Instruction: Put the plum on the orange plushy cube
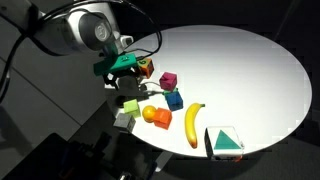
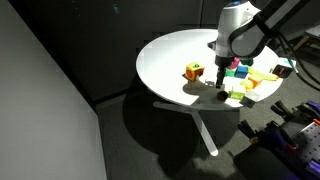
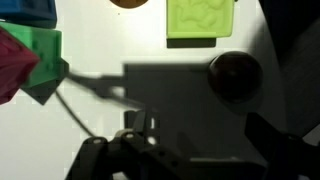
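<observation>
The plum (image 3: 235,75) is a small dark round fruit on the white table, seen in the wrist view ahead of my gripper (image 3: 200,128) and slightly to the right. My gripper is open and holds nothing. In an exterior view the gripper (image 2: 220,78) hangs just above the plum (image 2: 222,97) near the table's edge. The orange plushy cube (image 2: 193,71), with green patches, sits a short way to the side, apart from both.
A lime green block (image 3: 200,20) lies just beyond the plum, and a green block (image 3: 40,65) touches a magenta one (image 3: 10,65). Elsewhere on the round table (image 1: 250,70) are a magenta cube (image 1: 167,80), blue cube (image 1: 174,98), orange ball (image 1: 150,113) and banana (image 1: 193,122).
</observation>
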